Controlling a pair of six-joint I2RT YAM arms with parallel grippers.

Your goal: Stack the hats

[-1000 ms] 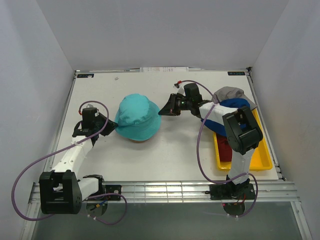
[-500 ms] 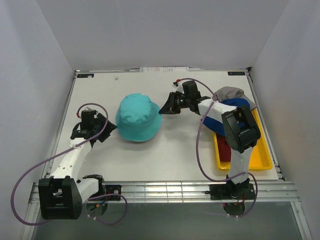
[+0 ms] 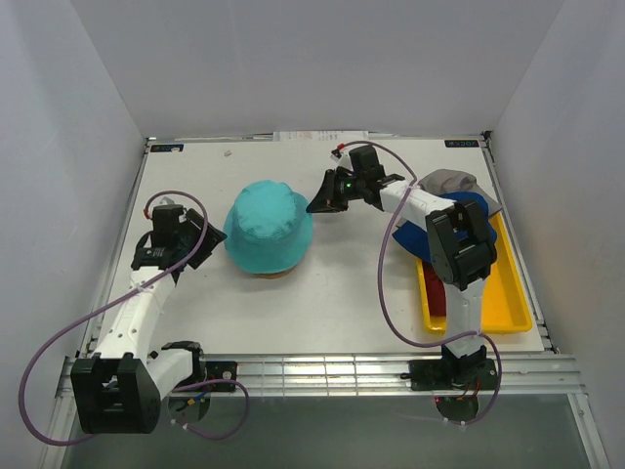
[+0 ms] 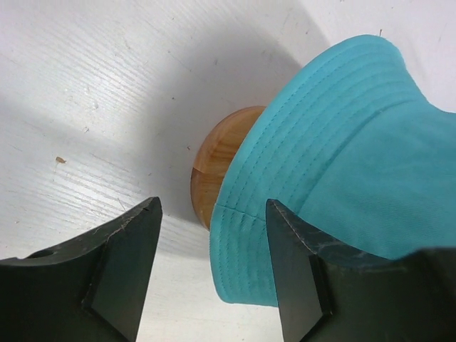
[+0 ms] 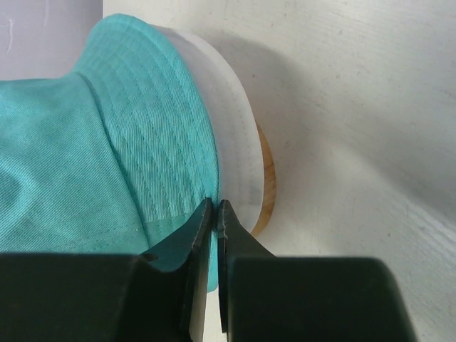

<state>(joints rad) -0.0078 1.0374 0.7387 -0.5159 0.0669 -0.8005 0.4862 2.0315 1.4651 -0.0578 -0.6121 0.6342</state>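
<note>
The teal hat [image 3: 269, 225] sits on the wooden stand [image 4: 217, 153] at mid table, over the white hat [image 5: 231, 135], whose brim shows under it. My right gripper [image 3: 317, 203] is at the teal hat's right edge, shut on its brim [image 5: 216, 206]. My left gripper [image 3: 202, 244] is open at the hat's left edge, and the teal brim [image 4: 242, 242] hangs between its jaws without being gripped. The grey hat [image 3: 451, 182], the navy hat [image 3: 464, 205] and the dark red hat [image 3: 441, 299] lie piled at the right.
The yellow tray [image 3: 508, 303] lies by the table's right edge under the piled hats. The stand's base [image 3: 276, 275] shows under the teal brim. White walls close in the table on the left, back and right.
My left gripper has stayed by the teal hat's left brim. My right gripper has moved farther back and a little left, staying at the right brim.
</note>
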